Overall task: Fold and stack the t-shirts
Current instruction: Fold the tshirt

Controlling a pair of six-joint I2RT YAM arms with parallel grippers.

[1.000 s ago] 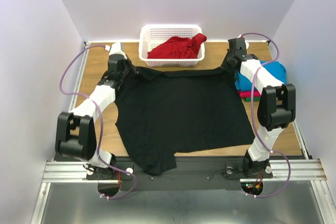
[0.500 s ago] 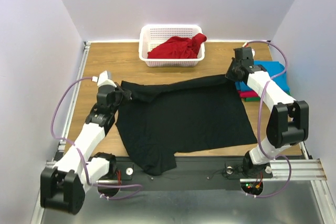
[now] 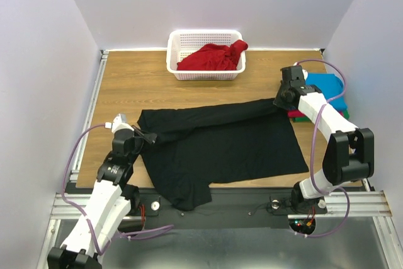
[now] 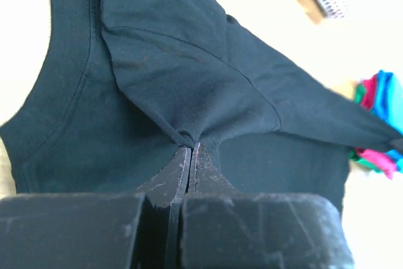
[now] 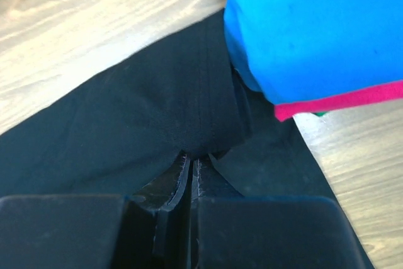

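Tabletop [image 3: 126,86]: black t-shirt [image 3: 233,146] lengthwise left-right, collar [image 4: 63,92] left.

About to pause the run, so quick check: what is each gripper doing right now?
Left gripper: shut, pinching the black t-shirt.
Right gripper: shut, pinching the same black t-shirt.

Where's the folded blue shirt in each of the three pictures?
Top view: blue shirt near the right edge, above the middle.
Left wrist: a small patch at the right edge.
Right wrist: it fills the upper right corner.
Shared landmark: the black shirt, which lies right next to it in all three.
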